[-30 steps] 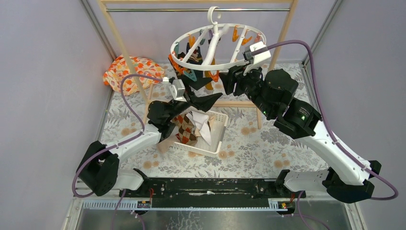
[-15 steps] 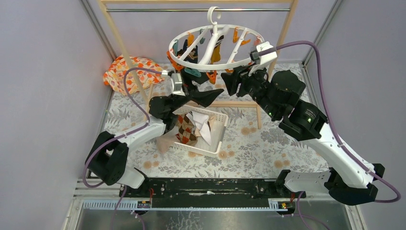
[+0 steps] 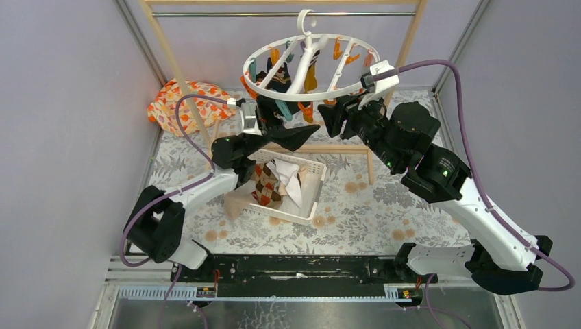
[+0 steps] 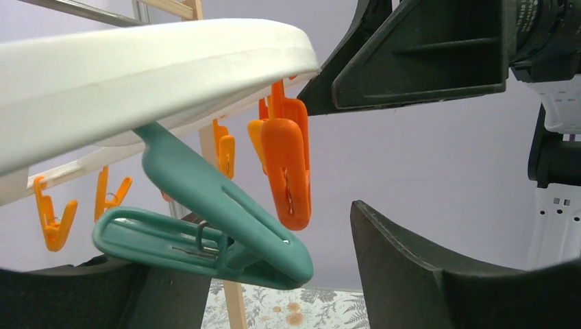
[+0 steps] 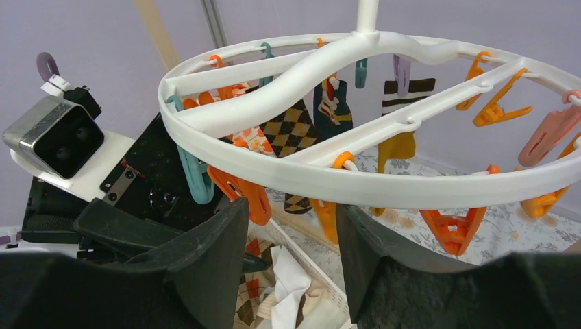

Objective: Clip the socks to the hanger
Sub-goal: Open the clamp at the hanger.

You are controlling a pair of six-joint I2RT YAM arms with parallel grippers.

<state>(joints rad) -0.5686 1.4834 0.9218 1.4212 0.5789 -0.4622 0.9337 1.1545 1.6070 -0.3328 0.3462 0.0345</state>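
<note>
Hanger: the white ring hanger point(image 3: 301, 96) hangs by its hook from the metal rail point(image 3: 274, 14) of the wooden frame point(image 3: 175, 65), above the far half of the counter point(image 3: 384, 205); orange and teal clips dangle all round its rim and crossbars.
Hung socks: three are clipped on under the crossbars; a black-and-tan argyle sock point(image 5: 291, 130), a navy patterned sock point(image 5: 334, 103) just beside it, and a mustard sock with a striped cuff point(image 5: 401, 140) further right in the right wrist view.
Left gripper: the left gripper point(image 4: 253, 271) is raised under the ring's near-left rim; its jaws stand wide apart and grip nothing that I can see.
Teal clip: a teal clip point(image 4: 226, 226) hangs tilted from the rim down into the gap between those jaws; whether it touches either one I cannot tell; an orange clip point(image 4: 288, 171) hangs just beside it.
Right gripper: the right gripper point(image 5: 291, 226) reaches in from the right, below the near rim; its jaws are parted too, holding nothing, with the rim crossing just above the gap.
Basket: the white slotted basket point(image 3: 312, 205) sits on the counter below the left arm; inside lie a brown-red argyle sock point(image 3: 267, 186) and a white sock point(image 3: 289, 175), tumbled together.
Loose sock: a beige sock point(image 3: 236, 202) lies on the counter against the basket's left side.
Far left: an orange-flowered cloth bundle point(image 3: 175, 99) sits on the counter behind the frame's leg.
</note>
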